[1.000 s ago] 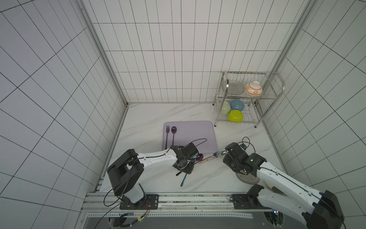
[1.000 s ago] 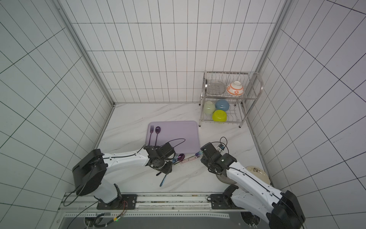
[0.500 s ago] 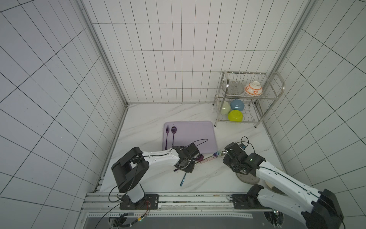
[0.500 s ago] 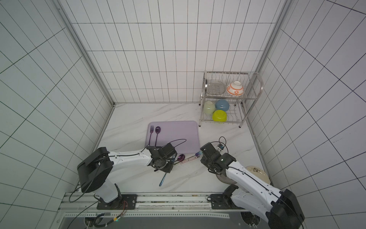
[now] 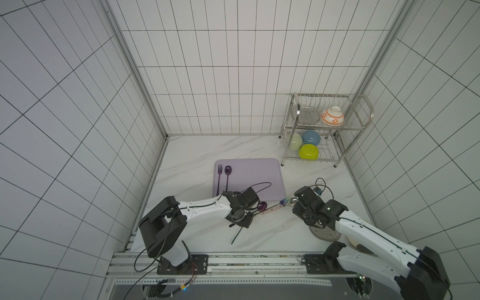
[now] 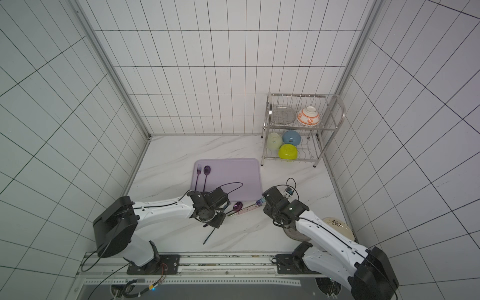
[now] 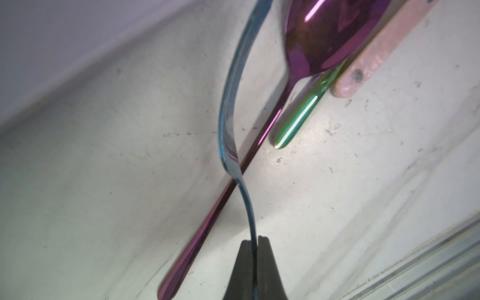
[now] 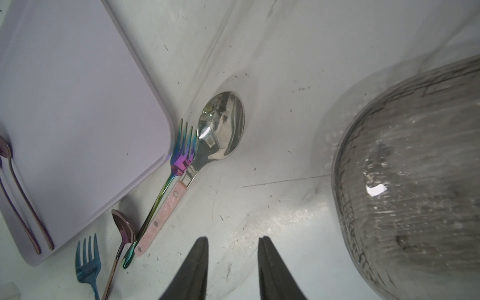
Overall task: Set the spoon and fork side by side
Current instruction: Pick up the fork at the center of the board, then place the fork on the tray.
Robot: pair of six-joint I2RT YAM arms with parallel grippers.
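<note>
My left gripper (image 7: 255, 239) is shut on the handle of a blue fork (image 7: 233, 104), which stands on edge and crosses over the handle of a purple spoon (image 7: 324, 39) lying on the counter. In both top views the left gripper (image 5: 242, 220) sits just in front of the lilac tray (image 5: 254, 176), and the blue fork's handle (image 5: 237, 237) sticks out toward the table's front. My right gripper (image 8: 233, 240) is open and empty over bare counter, near a rainbow fork (image 8: 181, 155) and a pink-handled silver spoon (image 8: 223, 124). A purple fork (image 5: 219, 176) and spoon (image 5: 227, 176) lie parallel on the tray.
An upturned glass bowl (image 8: 415, 181) stands close to the right gripper, with a plate (image 6: 337, 226) behind that arm. A wire dish rack (image 5: 324, 130) with several bowls fills the back right corner. Tiled walls close in three sides.
The left gripper has closed onto the blue fork's handle, and its arm has shifted slightly. The right arm and the other cutlery have stayed put.
</note>
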